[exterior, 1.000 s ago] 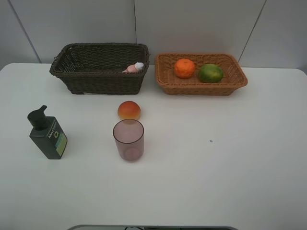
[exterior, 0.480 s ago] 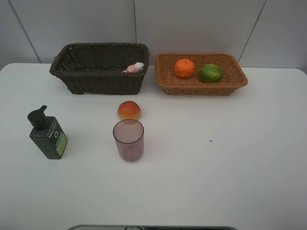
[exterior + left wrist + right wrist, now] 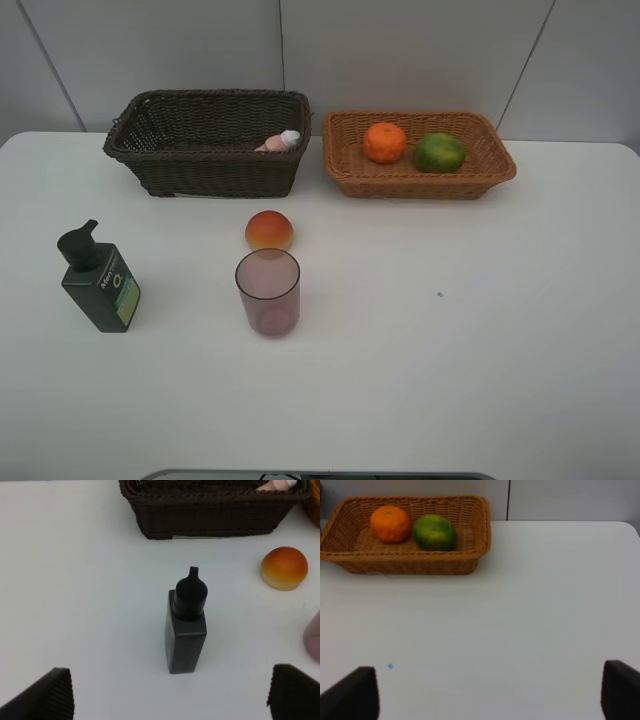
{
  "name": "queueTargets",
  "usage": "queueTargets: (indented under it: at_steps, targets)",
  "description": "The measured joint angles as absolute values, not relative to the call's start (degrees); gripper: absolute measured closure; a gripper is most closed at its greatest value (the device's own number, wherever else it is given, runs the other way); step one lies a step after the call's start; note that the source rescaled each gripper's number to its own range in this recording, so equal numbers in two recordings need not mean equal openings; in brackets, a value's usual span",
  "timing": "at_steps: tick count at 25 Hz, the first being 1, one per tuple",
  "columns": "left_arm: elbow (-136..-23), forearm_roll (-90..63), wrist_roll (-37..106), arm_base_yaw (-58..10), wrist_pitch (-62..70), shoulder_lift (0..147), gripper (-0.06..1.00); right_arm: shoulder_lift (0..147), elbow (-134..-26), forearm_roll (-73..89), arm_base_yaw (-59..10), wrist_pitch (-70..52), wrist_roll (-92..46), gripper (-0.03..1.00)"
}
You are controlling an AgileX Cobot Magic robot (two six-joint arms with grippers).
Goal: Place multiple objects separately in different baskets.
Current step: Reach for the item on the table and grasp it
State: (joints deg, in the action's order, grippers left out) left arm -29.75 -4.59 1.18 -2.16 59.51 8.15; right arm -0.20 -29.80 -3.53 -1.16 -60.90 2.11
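Sorting is half done. The left gripper (image 3: pixel 170 692) and right gripper (image 3: pixel 490 690) hang wide open, empty. Next, the left should grab the pump bottle (image 3: pixel 186 625).

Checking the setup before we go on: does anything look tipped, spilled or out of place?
Only the pink bottle: it lies tipped at the right end of the dark basket. The pump bottle and cup stand upright; nothing spilled.
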Motion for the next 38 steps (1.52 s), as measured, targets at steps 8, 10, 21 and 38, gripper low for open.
queueTargets:
  at_steps: [8,10,21,38]
  targets:
    - [-37.14,-6.12,2.26,-2.16,55.06,32.28,-0.05,-0.2,-29.8,-3.53,-1.16,-60.9,2.11,0.08]
    - [-39.18,-6.33,2.26,-2.16,55.06,38.12,-0.05,-0.2,-29.8,-3.53,-1.16,-60.9,2.11,0.08]
    - [-49.22,-6.4,0.0,-2.16,57.37,66.47,-0.05,-0.2,-29.8,-3.53,-1.16,-60.89,2.11,0.08]
    - [-53.55,-3.32,-10.73,-9.17,57.81,79.15,-0.05,-0.2,-29.8,-3.4,-1.16,-60.89,2.11,0.08]
